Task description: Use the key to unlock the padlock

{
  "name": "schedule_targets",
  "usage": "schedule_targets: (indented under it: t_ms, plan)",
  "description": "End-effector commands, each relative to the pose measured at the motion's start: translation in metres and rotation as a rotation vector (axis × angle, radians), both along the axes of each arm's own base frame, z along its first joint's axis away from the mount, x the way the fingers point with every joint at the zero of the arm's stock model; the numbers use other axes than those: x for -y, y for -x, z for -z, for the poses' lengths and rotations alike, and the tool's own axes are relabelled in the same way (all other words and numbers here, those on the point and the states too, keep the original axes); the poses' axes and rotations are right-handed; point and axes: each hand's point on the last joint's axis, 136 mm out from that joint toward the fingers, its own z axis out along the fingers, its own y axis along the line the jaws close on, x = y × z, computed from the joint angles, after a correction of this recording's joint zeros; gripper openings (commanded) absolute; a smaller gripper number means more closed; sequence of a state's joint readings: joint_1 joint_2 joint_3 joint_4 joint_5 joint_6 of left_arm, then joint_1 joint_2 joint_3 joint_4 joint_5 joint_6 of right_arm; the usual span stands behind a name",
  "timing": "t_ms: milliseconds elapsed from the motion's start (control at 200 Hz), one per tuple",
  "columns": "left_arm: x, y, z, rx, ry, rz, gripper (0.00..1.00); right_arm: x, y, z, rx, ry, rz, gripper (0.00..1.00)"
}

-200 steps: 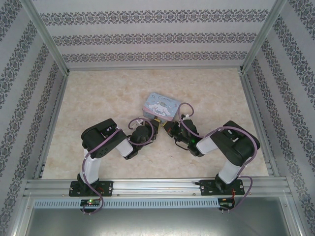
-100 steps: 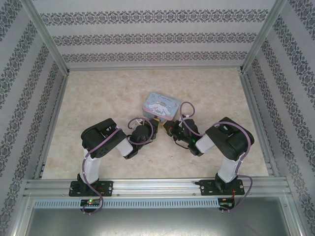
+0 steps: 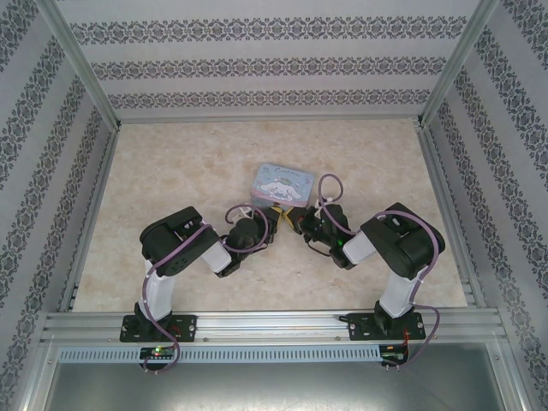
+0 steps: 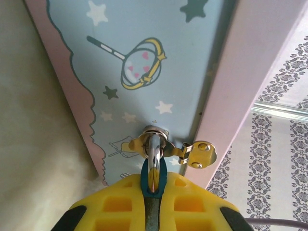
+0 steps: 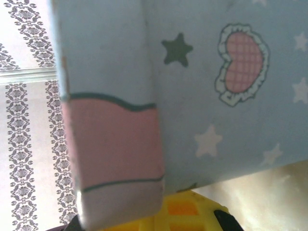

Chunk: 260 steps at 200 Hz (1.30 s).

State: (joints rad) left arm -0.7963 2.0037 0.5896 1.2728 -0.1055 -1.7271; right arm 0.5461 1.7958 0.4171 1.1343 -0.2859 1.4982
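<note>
In the left wrist view my left gripper is shut on the tiny padlock, its bluish body squeezed between the yellow fingers. The padlock's silver shackle passes through the brass hasp on the front of the pastel-blue tin. From above, the left gripper and right gripper meet at the tin's near side. My right wrist view has the tin's corner pressed close, covering most of the yellow fingers. The key is hidden.
The tin sits mid-table on the beige marbled surface. Patterned walls and aluminium posts close in the left, right and back. Open table lies behind the tin and to both sides of the arms.
The tin has turned slightly. The right gripper has pushed in closer to the tin's front, its arm folding in. The left arm has barely moved.
</note>
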Motion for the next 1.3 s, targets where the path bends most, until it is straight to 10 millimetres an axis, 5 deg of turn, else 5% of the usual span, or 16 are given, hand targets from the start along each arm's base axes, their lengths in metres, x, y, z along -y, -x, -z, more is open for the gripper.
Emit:
schedule_targets:
  t_ms: [0, 350, 774, 1054, 1294]
  plan:
    - [0.056, 0.045, -0.029, 0.055, 0.076, 0.292, 0.00, -0.019, -0.025, -0.064, 0.192, -0.121, 0.016, 0.00]
    - [0.051, 0.043, -0.011, 0.017, 0.060, 0.255, 0.00, -0.017, -0.027, -0.058, 0.176, -0.119, 0.018, 0.00]
    - [0.038, 0.026, 0.009, 0.021, 0.032, 0.172, 0.00, 0.017, -0.005, -0.055, 0.168, -0.005, 0.021, 0.57]
    - [0.035, 0.022, 0.013, 0.023, 0.004, 0.173, 0.00, 0.028, 0.019, -0.058, 0.150, 0.075, -0.027, 0.68]
    - [0.028, 0.017, 0.020, 0.021, -0.048, 0.172, 0.00, 0.044, 0.048, -0.033, 0.094, 0.266, -0.101, 0.67]
